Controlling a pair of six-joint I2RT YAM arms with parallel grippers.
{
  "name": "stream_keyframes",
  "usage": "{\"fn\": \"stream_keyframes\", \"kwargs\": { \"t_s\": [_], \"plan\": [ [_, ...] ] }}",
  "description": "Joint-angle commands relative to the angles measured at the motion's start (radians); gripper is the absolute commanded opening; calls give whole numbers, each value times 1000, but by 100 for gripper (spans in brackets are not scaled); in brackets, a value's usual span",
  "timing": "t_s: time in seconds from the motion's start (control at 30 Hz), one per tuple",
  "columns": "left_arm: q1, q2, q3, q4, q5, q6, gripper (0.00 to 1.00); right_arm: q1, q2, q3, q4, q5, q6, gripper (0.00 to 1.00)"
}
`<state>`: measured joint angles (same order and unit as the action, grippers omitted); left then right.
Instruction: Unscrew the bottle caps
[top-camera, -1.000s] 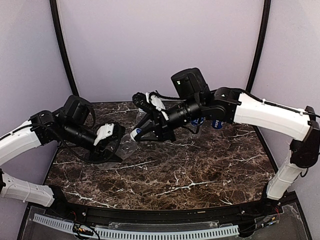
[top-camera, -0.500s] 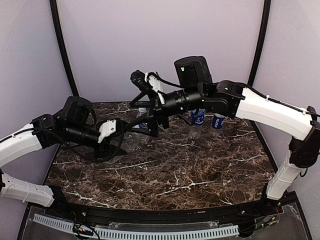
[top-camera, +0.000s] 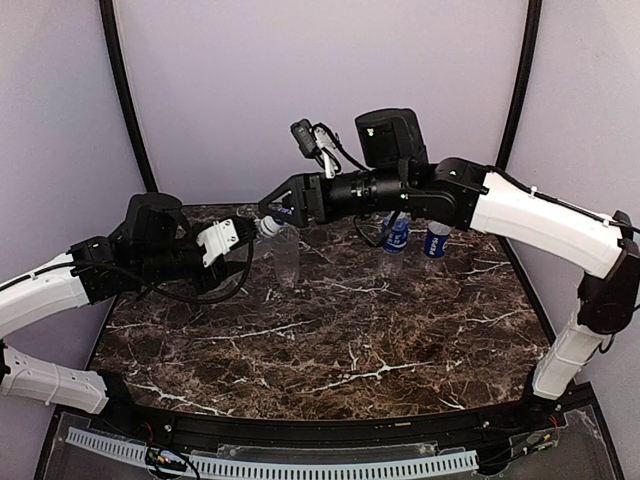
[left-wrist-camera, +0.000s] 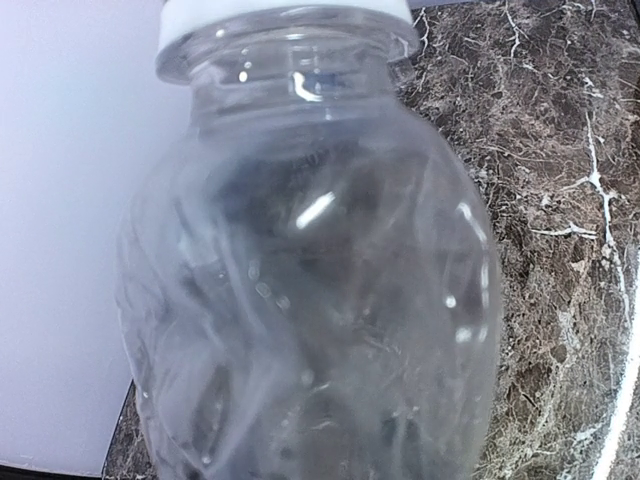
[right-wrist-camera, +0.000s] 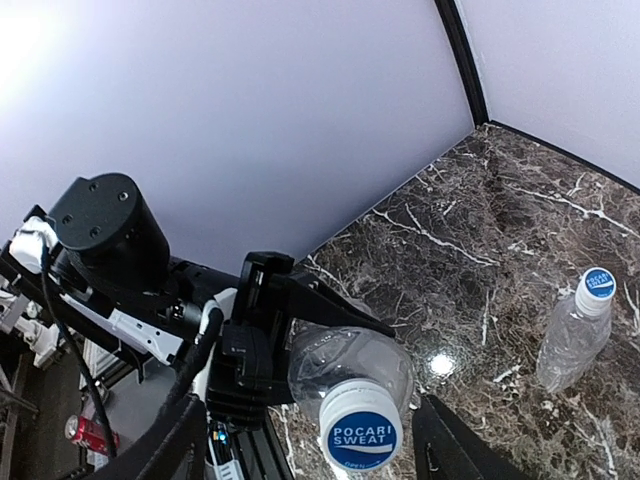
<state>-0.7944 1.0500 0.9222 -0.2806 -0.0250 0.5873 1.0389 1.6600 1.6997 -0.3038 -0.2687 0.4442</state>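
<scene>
The cap (right-wrist-camera: 358, 437) is small and slick, best pinched at its rim. It tops a thin, seemingly empty bottle (left-wrist-camera: 310, 270), light and crushable, which the left gripper (top-camera: 228, 240) clamps tilted over the table's back left. The right gripper (right-wrist-camera: 312, 450) straddles the cap with its jaws apart.

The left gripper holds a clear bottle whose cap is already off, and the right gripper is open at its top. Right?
No: the cap is on the bottle, as the right wrist view shows. The left gripper does hold it; the right gripper is open.
</scene>
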Motion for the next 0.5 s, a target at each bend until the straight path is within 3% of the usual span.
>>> {"fn": "stream_keyframes", "kwargs": {
  "t_s": [0.0,0.2,0.47],
  "plan": [
    [-2,-24,-16,36,-45,12,31,1,43,29,-23,-12,69,64],
    [-2,-27,-19,36,-42,17,31,-3,56,15,-33,-1,70,62],
    [-2,-30,-22,32,-35,24,31,-10,60,19,-13,-37,45,22]
  ]
}}
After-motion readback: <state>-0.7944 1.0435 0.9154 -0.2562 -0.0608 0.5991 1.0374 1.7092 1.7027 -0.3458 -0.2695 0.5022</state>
